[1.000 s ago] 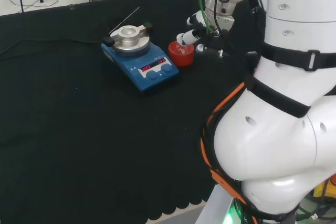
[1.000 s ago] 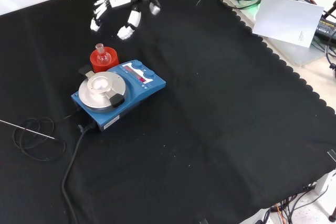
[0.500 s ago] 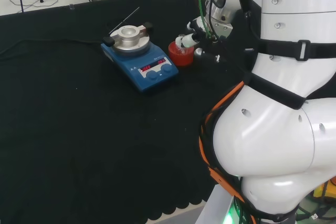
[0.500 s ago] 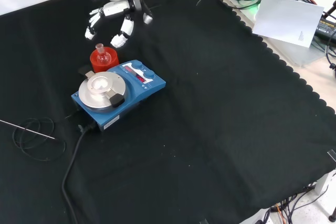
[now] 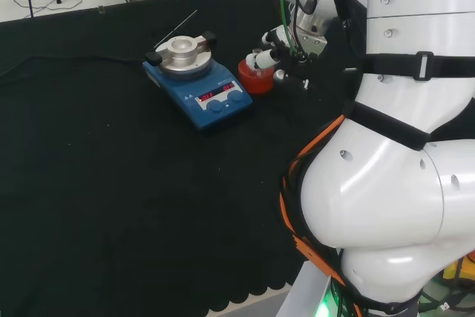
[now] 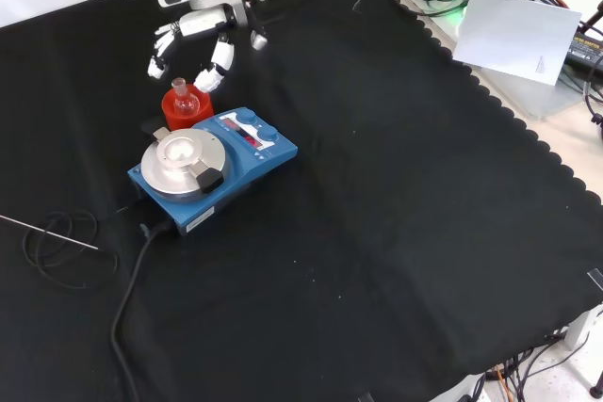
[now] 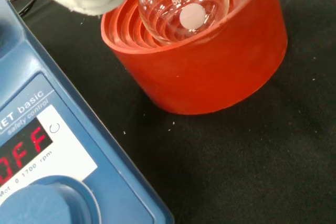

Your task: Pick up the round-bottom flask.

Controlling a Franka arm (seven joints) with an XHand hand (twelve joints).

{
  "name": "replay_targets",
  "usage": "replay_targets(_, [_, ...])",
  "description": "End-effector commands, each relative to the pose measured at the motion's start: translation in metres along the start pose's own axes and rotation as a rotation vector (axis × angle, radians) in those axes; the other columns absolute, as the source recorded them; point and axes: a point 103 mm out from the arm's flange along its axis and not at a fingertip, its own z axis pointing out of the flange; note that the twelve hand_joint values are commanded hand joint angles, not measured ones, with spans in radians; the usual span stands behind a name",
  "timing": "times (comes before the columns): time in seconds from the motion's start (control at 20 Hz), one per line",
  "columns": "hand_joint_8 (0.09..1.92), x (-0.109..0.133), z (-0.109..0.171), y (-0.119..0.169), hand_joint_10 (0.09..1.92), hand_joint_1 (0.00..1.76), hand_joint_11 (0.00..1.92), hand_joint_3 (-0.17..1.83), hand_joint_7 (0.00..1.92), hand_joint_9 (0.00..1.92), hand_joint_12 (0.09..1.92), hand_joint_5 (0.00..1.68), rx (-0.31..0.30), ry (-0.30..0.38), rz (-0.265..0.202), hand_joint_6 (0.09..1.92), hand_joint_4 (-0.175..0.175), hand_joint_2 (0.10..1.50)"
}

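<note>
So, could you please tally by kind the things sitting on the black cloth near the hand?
Round-bottom flask: 1
Red ribbed stand: 1
Blue stirrer plate: 1
Total: 3

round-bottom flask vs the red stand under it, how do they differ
The round-bottom flask is clear glass; the red ribbed stand is opaque. The flask is a narrow-necked bulb, the stand a wide low ring. The flask sits inside the stand, which rests on the cloth. Both stand beside the blue stirrer plate.
</note>
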Motion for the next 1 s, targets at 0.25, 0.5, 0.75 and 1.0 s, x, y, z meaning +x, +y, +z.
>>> replay_targets(0.25, [0.69,-0.0001,0.0043,0.0066,0.72,0.89,0.09,0.55,0.34,0.46,1.36,0.62,-0.001,-0.013,-0.011,0.09,-0.068,0.6])
replay_targets(0.5, [0.68,-0.0006,0.0059,0.0097,0.7,0.93,0.11,0.58,0.36,0.48,1.37,0.63,-0.002,-0.013,-0.014,0.09,-0.067,0.59])
replay_targets(0.75, [0.68,-0.0008,0.0078,0.0128,0.69,0.94,0.12,0.61,0.38,0.51,1.37,0.73,-0.025,-0.01,-0.02,0.13,-0.066,0.59])
replay_targets(1.0, [0.65,0.001,0.0059,0.0132,0.65,0.96,0.15,0.65,0.42,0.56,1.37,0.72,-0.062,-0.003,-0.022,0.43,-0.072,0.58])
